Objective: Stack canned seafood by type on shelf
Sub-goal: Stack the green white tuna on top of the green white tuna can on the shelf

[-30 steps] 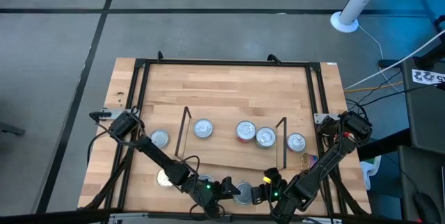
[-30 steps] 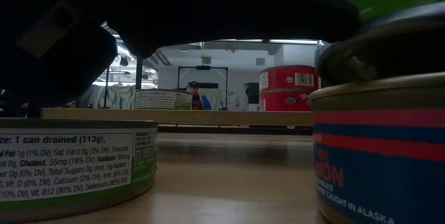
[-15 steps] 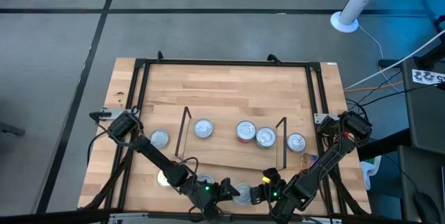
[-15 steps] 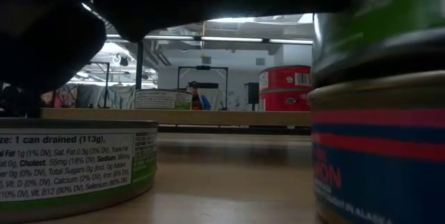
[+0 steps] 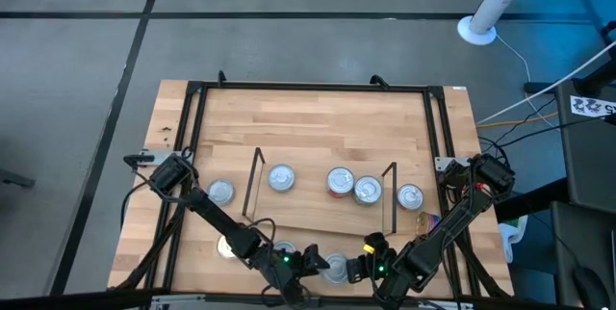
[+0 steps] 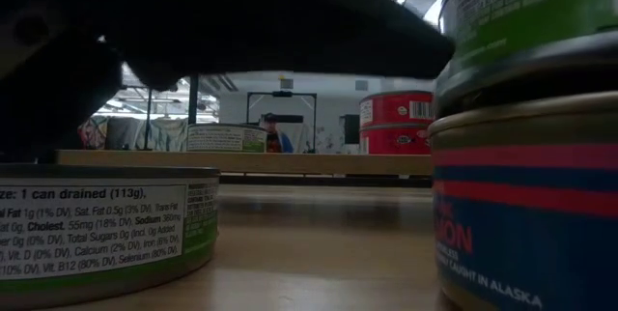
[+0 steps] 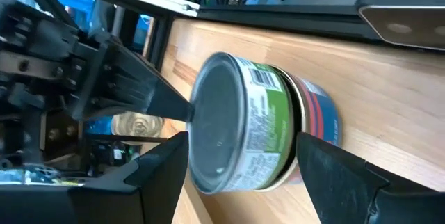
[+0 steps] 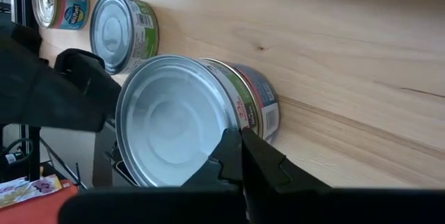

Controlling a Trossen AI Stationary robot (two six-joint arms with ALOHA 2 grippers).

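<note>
You are setting a green-labelled tin (image 7: 240, 130) on the blue-and-red tin (image 7: 321, 116), bottom centre; left gripper (image 7: 236, 165) fingers spread wide around it. Next: withdraw cleanly.

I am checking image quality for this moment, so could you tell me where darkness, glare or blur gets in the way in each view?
Low view: a dark arm fills the top as a black silhouette; the near blue-labelled tin is soft, and the room behind is bright. Right wrist view: the lid of the green-labelled tin glares pale. Left wrist view: the left gripper has dark fingers. High view: evenly lit.
</note>
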